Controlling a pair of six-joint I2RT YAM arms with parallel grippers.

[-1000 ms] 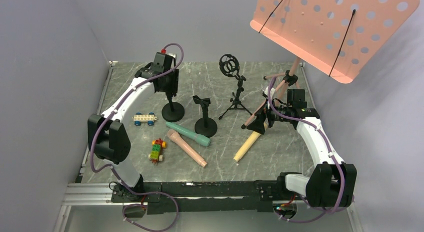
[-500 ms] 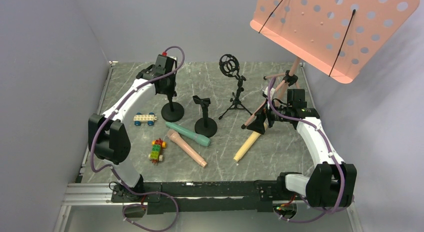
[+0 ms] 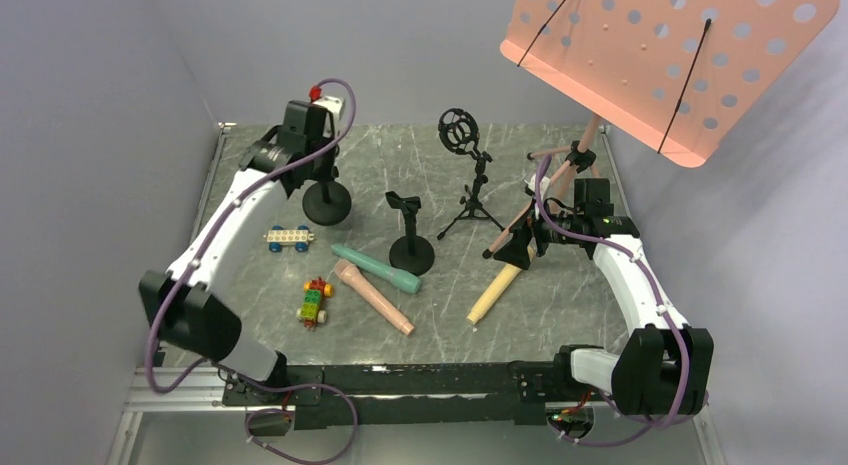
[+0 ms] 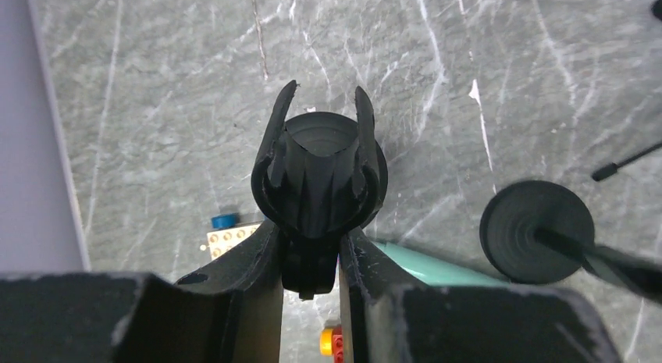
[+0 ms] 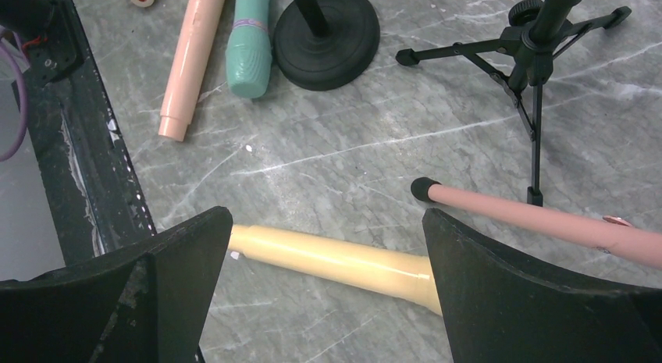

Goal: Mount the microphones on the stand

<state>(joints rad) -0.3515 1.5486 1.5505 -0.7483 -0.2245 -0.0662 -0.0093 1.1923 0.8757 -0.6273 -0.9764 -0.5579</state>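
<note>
**SURFACE:** table (image 3: pixel 560 315), grey marbled top. Metal rail (image 3: pixel 180 390) along near edge.
**ROOM:** plain pale walls (image 3: pixel 100 105) at left, back and right.

**MICROPHONES, qty 3.** All lying flat on table, none on a stand.
- teal microphone (image 3: pixel 378 269): centre, one end just beside centre stand base.
- pink microphone (image 3: pixel 373 298): just in front of teal, approx. parallel.
- yellow microphone (image 3: pixel 493 294): right of centre, far end under right claw.

**MIC STANDS, qty 3.** All black.
- left stand (image 3: pixel 327 200): round base, clip on top, rear left. Base is lifted off table.
- centre stand (image 3: pixel 410 247): round base, clip empty.
- tripod stand (image 3: pixel 470 175): ring mount on top, empty, rear centre.

**MUSIC STAND, qty 1.** music stand (image 3: pixel 660 55): salmon, perforated tray, rear right.

**TOY CARS, qty 2.** Both front left.
- white toy car (image 3: pixel 288 237)
- coloured toy car (image 3: pixel 315 301)

**CLAWS, qty 2.**
- left claw (image 4: pixel 312 254): narrow, clamped on left stand just below the clip.
- right claw (image 5: pixel 326 218): spread wide, holding nothing, over yellow microphone.
</note>
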